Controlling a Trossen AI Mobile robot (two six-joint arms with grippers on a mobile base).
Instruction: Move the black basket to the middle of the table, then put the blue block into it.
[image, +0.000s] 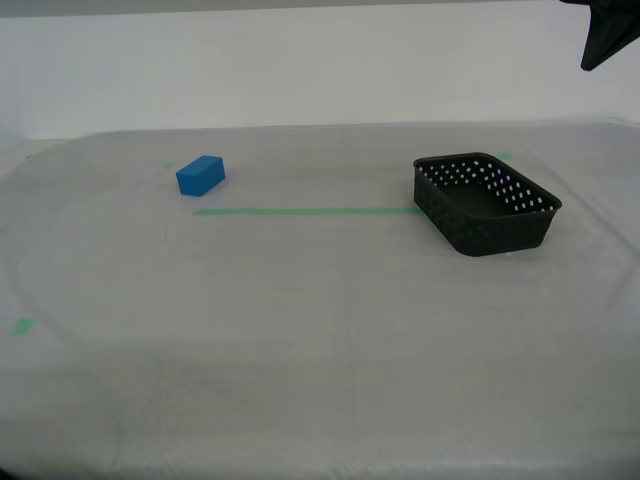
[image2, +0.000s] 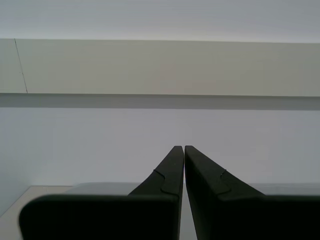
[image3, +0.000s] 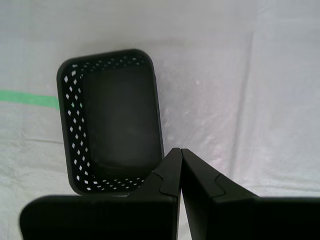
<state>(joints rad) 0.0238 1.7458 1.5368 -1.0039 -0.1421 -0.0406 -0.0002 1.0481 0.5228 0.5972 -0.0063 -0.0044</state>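
Bare pale sheeting fills the near part of the table (image: 300, 380) in the exterior view, with one small green mark (image: 21, 326) close to that view's left edge. Farther back a green tape line (image: 305, 211) runs across the middle. Beyond the tape's end on the exterior view's left sits the block (image: 201, 174), flat on the sheeting, with another small green mark just behind it. At the tape's other end, toward the exterior view's right, stands the basket (image: 487, 203), upright and empty, turned at an angle to the tape, one long side touching or just covering the tape's tip. Block and basket are well apart.

My first gripper (image3: 180, 150) hangs above the table, looking down on the basket (image3: 110, 120); its jaws are pressed together with nothing between them, and their tips lie over the sheeting just beside the basket's rim. The tape (image3: 29, 98) shows to the left of the basket.

My second gripper (image2: 184, 147) has its jaws pressed together too, empty, pointing at a plain pale wall (image2: 160, 70).

A dark piece of an arm (image: 608, 35) juts into the exterior view's upper right corner; I cannot tell which arm.
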